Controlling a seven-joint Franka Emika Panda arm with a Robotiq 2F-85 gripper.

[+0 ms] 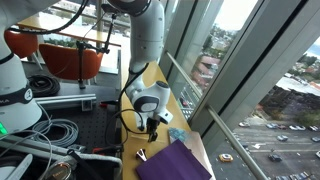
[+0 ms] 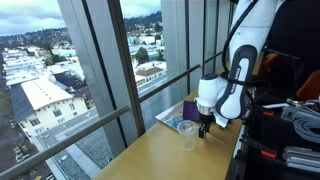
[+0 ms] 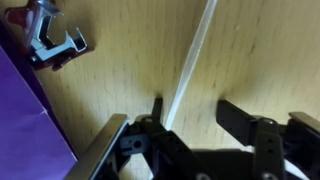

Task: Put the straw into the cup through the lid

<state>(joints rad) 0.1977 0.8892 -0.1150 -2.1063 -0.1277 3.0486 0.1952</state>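
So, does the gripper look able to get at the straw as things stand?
Probably yes. In the wrist view the straw lies bare on the wooden table, running between the fingers of the open gripper, nearer one of them. Nothing covers it; the purple object sits off to the side.

Straw (image 3: 190, 62): thin, white, straight. In the wrist view it runs diagonally over the wooden desk (image 3: 270, 50). Its upper end leaves the frame at the top. Its lower end sits right against one finger of the hand (image 3: 198, 112), and the other finger stands well clear of it. Can't tell if it lies flat or is lifted.

Cup (image 2: 188, 134): clear plastic, upright on the desk, just beside the hand. The cup (image 1: 177, 133) looks faintly bluish in an exterior view. Too small to make out whether it has a lid. Straw is outside the cup.
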